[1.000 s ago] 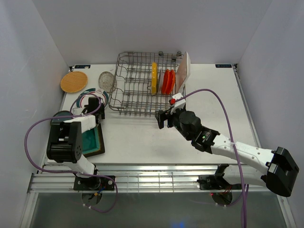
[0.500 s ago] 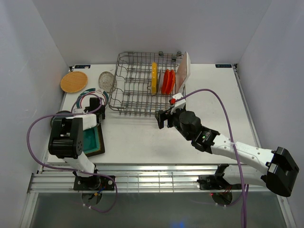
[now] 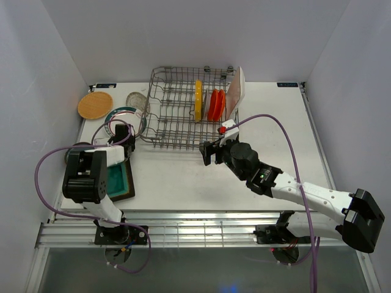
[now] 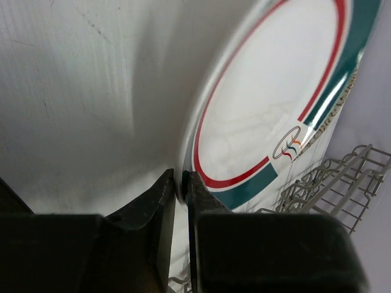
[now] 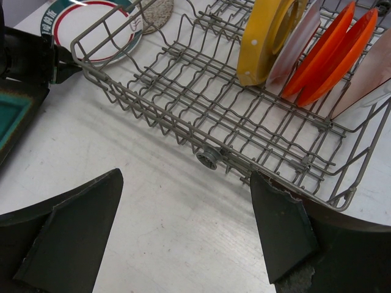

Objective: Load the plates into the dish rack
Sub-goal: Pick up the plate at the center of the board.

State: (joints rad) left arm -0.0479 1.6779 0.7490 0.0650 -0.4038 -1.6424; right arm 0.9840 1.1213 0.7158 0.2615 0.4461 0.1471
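A white green-rimmed plate is clamped at its rim by the left gripper, with the dish rack just beyond it.
A white table is enclosed by pale walls. The grey wire rack, just ahead of the right gripper, is loaded with a yellow plate, orange-red plates and a white rectangular plate, all on edge. The clamped plate is banded in teal and red. The right gripper's fingers are spread wide, with nothing held.
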